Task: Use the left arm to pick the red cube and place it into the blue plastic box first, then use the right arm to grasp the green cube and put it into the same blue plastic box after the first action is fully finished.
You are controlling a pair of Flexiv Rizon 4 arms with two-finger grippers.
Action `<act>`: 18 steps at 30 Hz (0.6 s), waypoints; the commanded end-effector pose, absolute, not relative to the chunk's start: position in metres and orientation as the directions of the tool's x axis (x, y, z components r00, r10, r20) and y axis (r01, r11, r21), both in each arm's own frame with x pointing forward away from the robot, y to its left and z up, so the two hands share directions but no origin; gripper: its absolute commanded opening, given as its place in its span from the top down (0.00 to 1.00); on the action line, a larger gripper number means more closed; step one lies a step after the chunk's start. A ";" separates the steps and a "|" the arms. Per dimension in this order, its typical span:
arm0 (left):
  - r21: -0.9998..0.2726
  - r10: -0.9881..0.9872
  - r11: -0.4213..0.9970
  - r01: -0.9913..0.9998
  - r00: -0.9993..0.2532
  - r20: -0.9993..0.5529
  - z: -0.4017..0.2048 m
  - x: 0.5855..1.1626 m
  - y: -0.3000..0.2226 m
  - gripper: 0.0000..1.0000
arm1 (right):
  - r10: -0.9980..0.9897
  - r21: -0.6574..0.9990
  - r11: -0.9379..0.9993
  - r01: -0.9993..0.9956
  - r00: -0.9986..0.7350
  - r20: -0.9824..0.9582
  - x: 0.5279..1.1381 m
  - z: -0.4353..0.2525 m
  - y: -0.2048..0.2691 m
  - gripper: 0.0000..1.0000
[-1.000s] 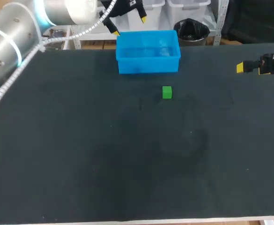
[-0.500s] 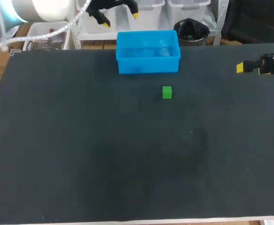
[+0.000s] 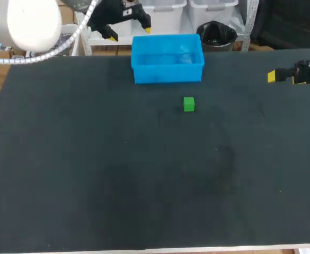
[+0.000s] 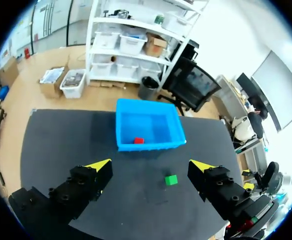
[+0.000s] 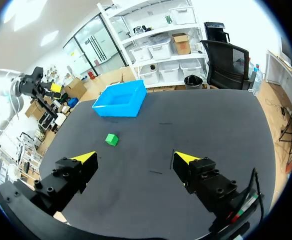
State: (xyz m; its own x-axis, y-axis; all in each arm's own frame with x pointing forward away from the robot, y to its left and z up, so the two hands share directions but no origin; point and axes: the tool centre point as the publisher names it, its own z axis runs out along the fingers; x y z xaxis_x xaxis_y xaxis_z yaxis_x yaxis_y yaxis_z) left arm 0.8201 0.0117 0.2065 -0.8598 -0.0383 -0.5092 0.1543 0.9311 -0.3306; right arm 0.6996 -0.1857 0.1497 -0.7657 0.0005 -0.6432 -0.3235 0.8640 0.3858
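L hand spread & empty, red cube in blue box; R hand spread too.

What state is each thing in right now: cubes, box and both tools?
red cube: lying inside the blue plastic box, released.
blue plastic box: upright on the table, holding the red cube.
green cube: on the table before the blue plastic box, not gripped.
left tool: open, empty, raised above the table.
right tool: open, empty, at the table's right side.
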 end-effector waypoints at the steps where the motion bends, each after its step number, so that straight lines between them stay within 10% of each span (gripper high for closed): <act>1: -0.335 -0.070 0.929 0.156 -0.816 -0.574 0.204 0.812 0.014 0.00 | 0.000 0.385 0.865 -0.323 -0.766 -0.643 0.699 0.150 -0.186 0.00; 18: -0.311 0.149 0.798 0.516 -0.670 -0.728 0.196 0.798 0.044 0.00 | 0.000 0.385 0.865 -0.323 -0.766 -0.643 0.699 0.150 -0.186 0.00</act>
State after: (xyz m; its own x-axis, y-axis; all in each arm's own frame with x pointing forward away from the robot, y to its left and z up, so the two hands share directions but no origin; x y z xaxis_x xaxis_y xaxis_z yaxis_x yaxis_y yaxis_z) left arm 0.8025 0.0290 0.1975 -0.6858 0.1455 -0.7131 0.4121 0.8852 -0.2157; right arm 0.6996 -0.1857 0.1497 -0.7657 0.0006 -0.6432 -0.3235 0.8640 0.3858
